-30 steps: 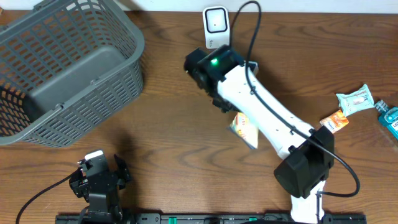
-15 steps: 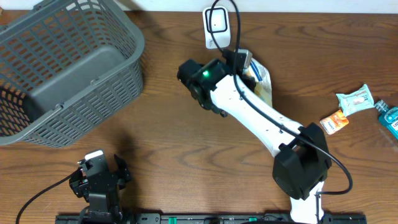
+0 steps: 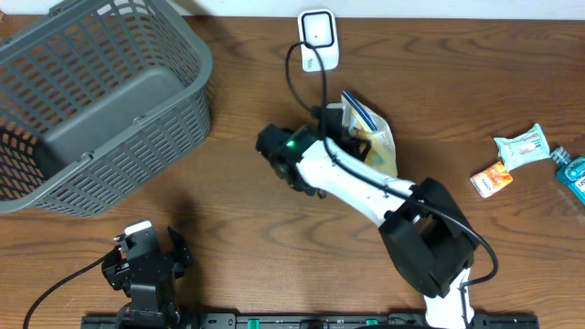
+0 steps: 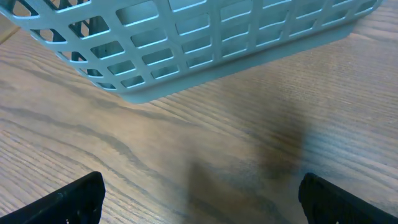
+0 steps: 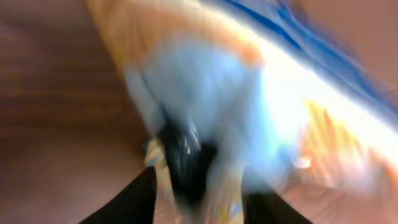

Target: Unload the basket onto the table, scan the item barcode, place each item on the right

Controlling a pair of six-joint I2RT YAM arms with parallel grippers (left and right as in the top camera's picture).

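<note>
Overhead: wooden table (image 3: 247,228), scanner (image 3: 317,37) at far edge, perhaps wall (image 3: 439,7) beyond.

bare table (image 3: 249,64) lies open between the basket (image 3: 101,91) and the scanner (image 3: 317,37), while small packets (image 3: 519,146) crowd the right edge.

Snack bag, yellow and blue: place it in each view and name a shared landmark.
Overhead: upper centre, snack bag just below-right of the white scanner.
Left wrist: not in it.
Right wrist: fills the frame, badly blurred.
Shared landmark: the wooden table, in all three; the grey basket shows overhead and left wrist only.
</note>
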